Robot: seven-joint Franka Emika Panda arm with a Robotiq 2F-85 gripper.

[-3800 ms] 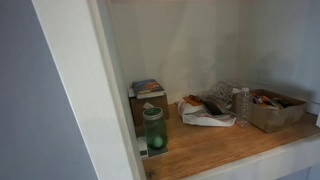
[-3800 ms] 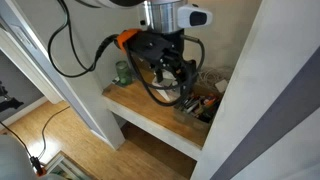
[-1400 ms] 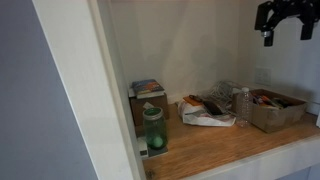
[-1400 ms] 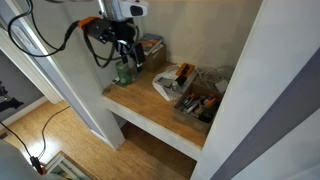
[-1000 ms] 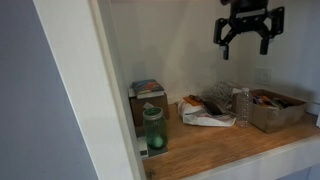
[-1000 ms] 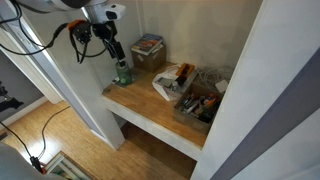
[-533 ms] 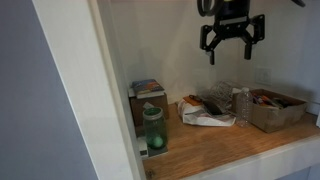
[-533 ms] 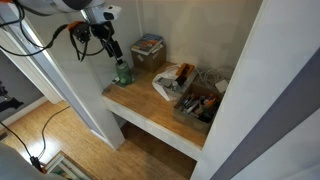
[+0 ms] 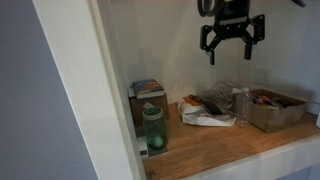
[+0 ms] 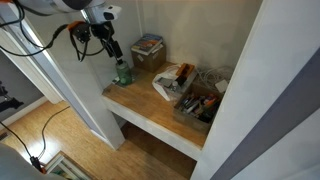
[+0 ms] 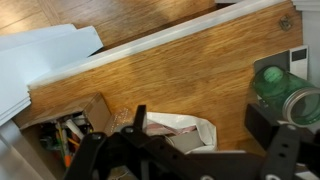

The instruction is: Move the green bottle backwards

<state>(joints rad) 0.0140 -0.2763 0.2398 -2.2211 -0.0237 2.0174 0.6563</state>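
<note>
The hand (image 9: 231,50) has swung across toward the green bottle (image 9: 153,130) and, over the last half-second, stopped. Its fingers are spread and empty, well above the worktop (image 9: 225,145). The bottle stands untouched at the front corner, just before the brown box (image 9: 138,108) — descent and grasp likely remain.

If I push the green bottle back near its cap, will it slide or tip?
Probably tips: the green bottle stands upright, taller than wide. Pushed low, it should slide on the flat dark grey thing under it. Smooth round sides may slip.
</note>
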